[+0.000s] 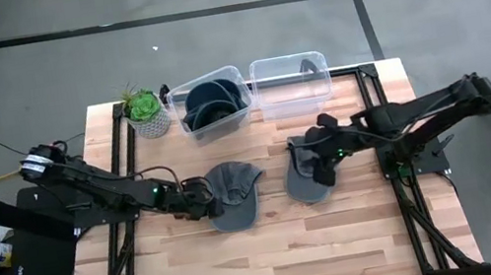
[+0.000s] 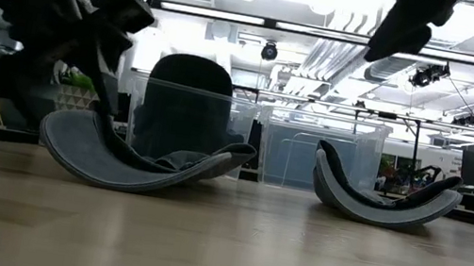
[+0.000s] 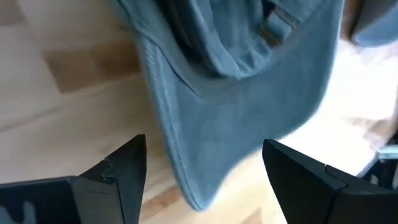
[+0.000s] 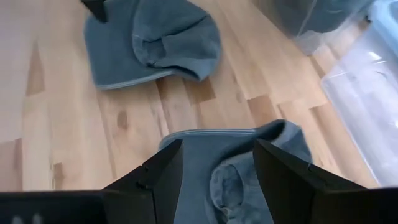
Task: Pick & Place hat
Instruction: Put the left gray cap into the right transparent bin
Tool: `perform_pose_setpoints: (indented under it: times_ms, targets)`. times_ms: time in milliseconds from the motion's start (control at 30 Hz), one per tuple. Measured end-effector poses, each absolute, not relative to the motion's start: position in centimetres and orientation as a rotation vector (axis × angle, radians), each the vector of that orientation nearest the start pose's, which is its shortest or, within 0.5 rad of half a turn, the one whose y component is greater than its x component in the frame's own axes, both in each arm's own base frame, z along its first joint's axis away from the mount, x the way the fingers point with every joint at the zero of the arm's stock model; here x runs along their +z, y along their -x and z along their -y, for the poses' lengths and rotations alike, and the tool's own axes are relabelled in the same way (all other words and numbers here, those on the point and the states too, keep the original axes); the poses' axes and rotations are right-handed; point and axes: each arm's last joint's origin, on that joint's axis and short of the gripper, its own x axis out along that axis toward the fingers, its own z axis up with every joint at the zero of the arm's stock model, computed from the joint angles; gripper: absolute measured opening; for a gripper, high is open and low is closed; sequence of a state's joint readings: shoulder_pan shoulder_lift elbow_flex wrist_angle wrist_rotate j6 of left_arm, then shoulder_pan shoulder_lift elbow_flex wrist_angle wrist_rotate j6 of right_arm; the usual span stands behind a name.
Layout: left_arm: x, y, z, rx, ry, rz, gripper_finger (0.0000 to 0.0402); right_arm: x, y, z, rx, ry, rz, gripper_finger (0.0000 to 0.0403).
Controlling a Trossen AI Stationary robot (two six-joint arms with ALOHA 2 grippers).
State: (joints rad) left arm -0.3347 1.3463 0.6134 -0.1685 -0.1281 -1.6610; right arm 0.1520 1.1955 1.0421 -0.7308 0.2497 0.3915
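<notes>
Overhead, right gripper [image 1: 326,166], fingers apart, partly hides 1 hat [image 1: 309,179]; left gripper [image 1: 203,193] likewise spread.

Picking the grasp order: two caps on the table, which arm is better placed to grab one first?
Probably left. The left gripper is open with the brim of the left cap between its fingers, low at the table. The right gripper is open too, but hangs above the right cap.

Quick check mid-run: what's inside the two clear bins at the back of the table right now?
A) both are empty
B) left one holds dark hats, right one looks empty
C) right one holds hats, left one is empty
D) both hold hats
B: in the high view the left bin holds dark hats, while the right bin shows only its clear bottom.
</notes>
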Motion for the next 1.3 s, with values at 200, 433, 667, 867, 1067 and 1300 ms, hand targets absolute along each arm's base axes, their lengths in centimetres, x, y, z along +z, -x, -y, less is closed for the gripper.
perform_pose_setpoints:
  times_ms: [200,433,667,867,1067,1300]
  targets:
    - [16.5,-24.0,8.1,0.505,1.371,-0.798,0.0263,29.3,-22.6,-2.8,-0.263,-0.198,-0.818,0.0189]
    - [16.6,-24.4,8.2,0.504,1.365,-0.796,0.0246,29.4,-22.8,-2.9,-0.242,-0.199,-0.791,0.0189]
    - [16.6,-24.4,8.2,0.506,1.363,-0.796,0.0144,29.5,-22.9,-3.0,-0.221,-0.195,-0.783,0.0189]
    - [16.6,-24.4,8.2,0.494,1.342,-0.801,0.0021,29.5,-22.9,-3.0,-0.215,-0.196,-0.785,0.0189]
    - [16.7,-24.5,8.2,0.481,1.311,-0.796,0.0003,29.5,-22.9,-3.1,-0.191,-0.219,-0.786,0.0189]
    - [18.0,-25.0,8.2,0.422,1.266,-0.714,0.0000,29.7,-23.1,-3.3,-0.129,-0.244,-0.779,0.0189]
